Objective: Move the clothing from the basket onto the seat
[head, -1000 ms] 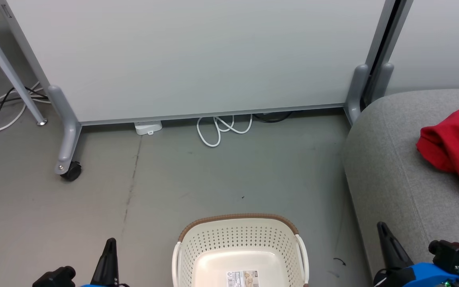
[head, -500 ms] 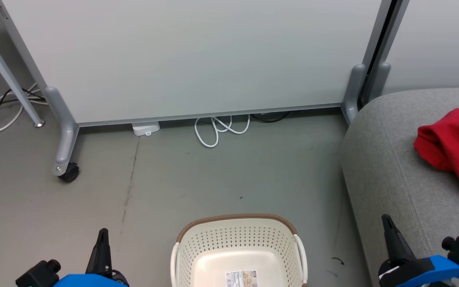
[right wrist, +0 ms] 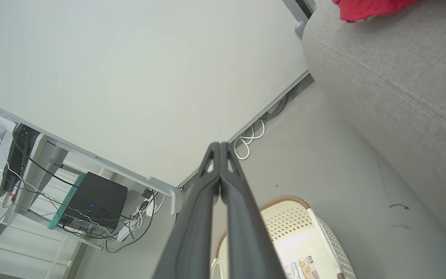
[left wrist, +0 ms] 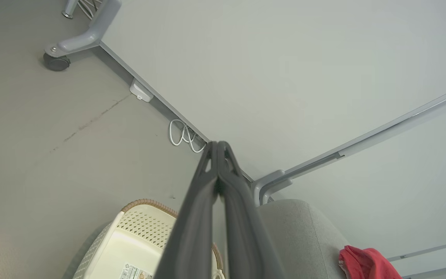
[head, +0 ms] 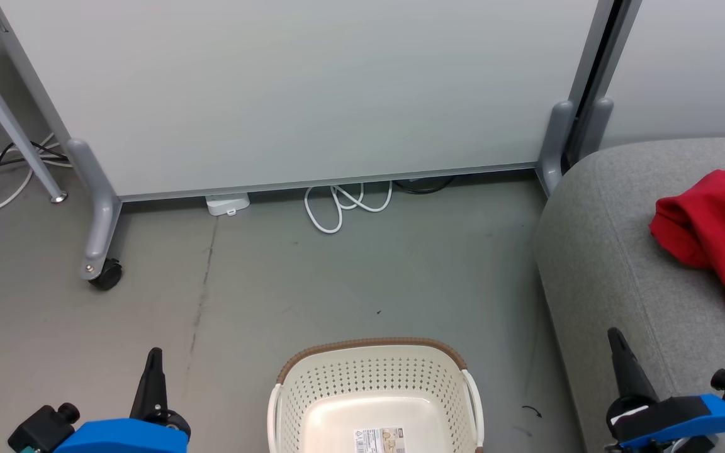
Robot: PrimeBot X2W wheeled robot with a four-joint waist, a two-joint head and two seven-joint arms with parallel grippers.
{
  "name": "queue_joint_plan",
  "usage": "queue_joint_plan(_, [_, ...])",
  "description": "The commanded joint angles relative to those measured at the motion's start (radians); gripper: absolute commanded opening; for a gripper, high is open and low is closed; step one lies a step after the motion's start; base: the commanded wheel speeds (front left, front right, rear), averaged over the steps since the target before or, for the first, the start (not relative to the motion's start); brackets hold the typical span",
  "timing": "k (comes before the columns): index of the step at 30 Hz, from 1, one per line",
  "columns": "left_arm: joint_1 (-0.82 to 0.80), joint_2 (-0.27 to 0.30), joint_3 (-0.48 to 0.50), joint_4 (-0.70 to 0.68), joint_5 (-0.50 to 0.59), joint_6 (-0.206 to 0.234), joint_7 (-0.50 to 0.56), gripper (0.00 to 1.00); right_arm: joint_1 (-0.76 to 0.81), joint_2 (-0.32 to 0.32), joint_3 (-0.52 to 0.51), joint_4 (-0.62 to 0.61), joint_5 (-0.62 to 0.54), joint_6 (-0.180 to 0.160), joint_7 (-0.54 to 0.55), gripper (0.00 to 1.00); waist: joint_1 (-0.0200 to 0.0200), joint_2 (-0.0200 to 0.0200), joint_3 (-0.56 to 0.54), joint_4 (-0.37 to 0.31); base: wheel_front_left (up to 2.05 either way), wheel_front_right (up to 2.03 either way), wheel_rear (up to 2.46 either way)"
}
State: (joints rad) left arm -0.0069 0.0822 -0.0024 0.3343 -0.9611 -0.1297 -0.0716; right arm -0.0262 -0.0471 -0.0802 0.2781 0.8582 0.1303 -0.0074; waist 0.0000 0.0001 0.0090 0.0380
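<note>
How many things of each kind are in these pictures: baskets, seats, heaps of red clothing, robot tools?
basket: 1
seat: 1
clothing heap: 1, red, lying on the seat
tools: 2, the left tool and the right tool, both shut
Total: 5
</note>
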Motion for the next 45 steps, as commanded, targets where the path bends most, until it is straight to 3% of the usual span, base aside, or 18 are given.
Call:
queue_joint_plan(1, [-0.03,0.001,0.011,-0.017,-0.025,-0.001,0.006,0.0,-0.027,-0.003,-0.003,-0.016,0.03,0.0,0.006,0.0,0.0,-0.0001,0.0,-0.001,0.0,0.0,0.0])
queue_joint_plan(45, [-0.08,-0.019,0.079,-0.065,-0.417,-0.001,0.121,0.0,-0.066,-0.004,-0.023,-0.029,0.485,0.001,0.079,0.0,0.0,-0.0001,-0.003,-0.021,0.0,0.0,0.0])
